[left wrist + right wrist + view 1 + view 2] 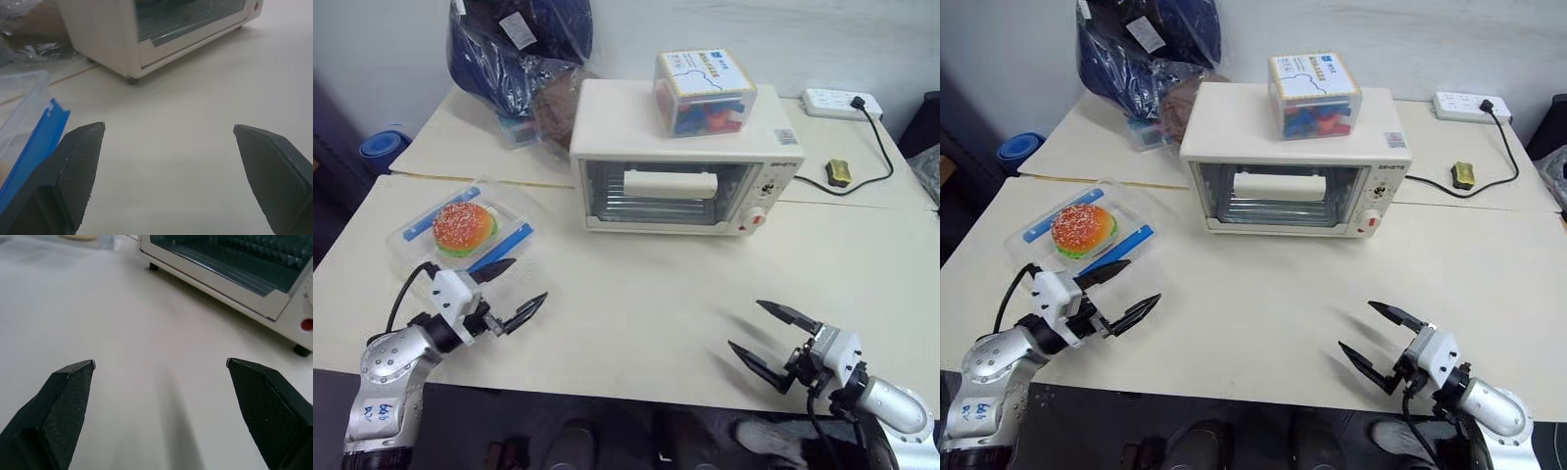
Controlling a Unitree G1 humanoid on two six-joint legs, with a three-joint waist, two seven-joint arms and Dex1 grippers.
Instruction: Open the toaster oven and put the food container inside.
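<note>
toaster oven (pixel 685 162) door shut, food container (pixel 460 231) on tabletop (pixel 646 304) to its left. left claw (pixel 514 290) spread, just beside container; right claw (pixel 771 338) spread, w/ nothing held.

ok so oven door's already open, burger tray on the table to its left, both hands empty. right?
Not quite: the toaster oven door is shut, its handle flat against the glass in the left eye view. The rest holds: the food container sits on the table to the oven's left, and the left hand and right hand are open and empty.
</note>
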